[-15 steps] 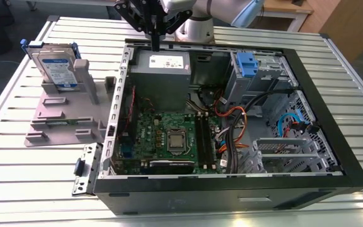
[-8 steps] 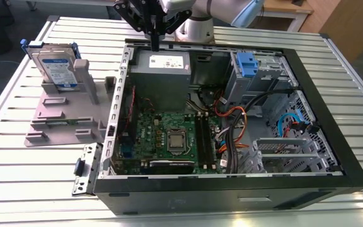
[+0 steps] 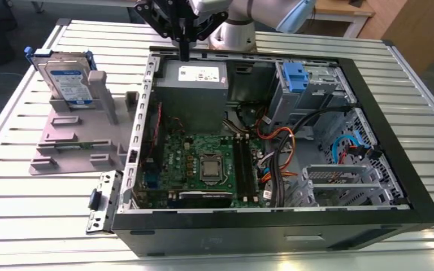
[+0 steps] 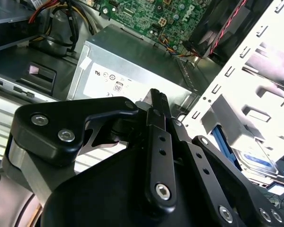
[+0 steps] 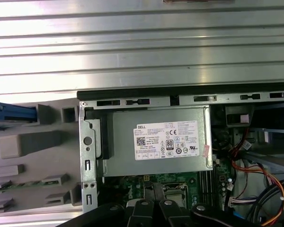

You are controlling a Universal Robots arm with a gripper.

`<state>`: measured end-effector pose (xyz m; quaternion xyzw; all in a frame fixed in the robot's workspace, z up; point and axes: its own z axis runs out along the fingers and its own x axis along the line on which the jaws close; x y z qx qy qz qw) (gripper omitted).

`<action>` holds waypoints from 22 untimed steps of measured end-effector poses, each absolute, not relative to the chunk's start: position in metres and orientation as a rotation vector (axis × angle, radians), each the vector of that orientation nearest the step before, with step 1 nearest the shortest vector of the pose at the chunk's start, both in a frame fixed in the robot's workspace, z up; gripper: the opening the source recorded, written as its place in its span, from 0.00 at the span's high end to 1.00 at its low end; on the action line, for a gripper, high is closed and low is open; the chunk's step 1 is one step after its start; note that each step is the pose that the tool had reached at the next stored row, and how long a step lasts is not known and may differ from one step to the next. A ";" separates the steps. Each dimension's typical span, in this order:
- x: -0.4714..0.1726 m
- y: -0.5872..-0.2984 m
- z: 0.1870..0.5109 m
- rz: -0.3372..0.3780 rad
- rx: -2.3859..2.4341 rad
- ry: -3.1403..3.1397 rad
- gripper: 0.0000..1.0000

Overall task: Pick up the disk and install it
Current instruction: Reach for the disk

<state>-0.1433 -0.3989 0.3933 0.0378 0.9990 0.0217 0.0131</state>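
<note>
Exterior view's left: disk [image 3: 66, 83] stands on edge in the grey stand [image 3: 81, 144], blue frame around it, label toward the camera. The stand sits on the slatted metal table [image 3: 36, 226]. Disk is well apart from the end effector, nothing touching it but the stand.

Just beside the stand, toward the exterior view's right: open computer case [image 3: 277, 228] lying flat, insides exposed.

End effector [image 3: 183, 55] hangs at the case's far rim, just above the power supply [image 3: 194, 84]. Fingers pressed together, nothing between them. Both wrist views show the same: tips together [image 4: 155, 97] [image 5: 153, 190] over the power supply [image 4: 132, 66] [image 5: 156, 142].

Motherboard [image 3: 202, 164] lies on the camera side of the power supply.

Further right: blue bracket [image 3: 295, 76] in the drive cage at the far corner. Cables [image 3: 277, 149] run down from it, orange and black.
</note>
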 end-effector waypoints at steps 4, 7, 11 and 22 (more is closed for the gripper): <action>-0.145 -0.399 0.393 0.068 0.118 3.112 0.90; -0.146 -0.399 0.393 0.068 0.118 3.112 0.90; -0.147 -0.399 0.393 0.068 0.118 3.113 0.90; -0.151 -0.399 0.393 0.068 0.118 3.113 0.90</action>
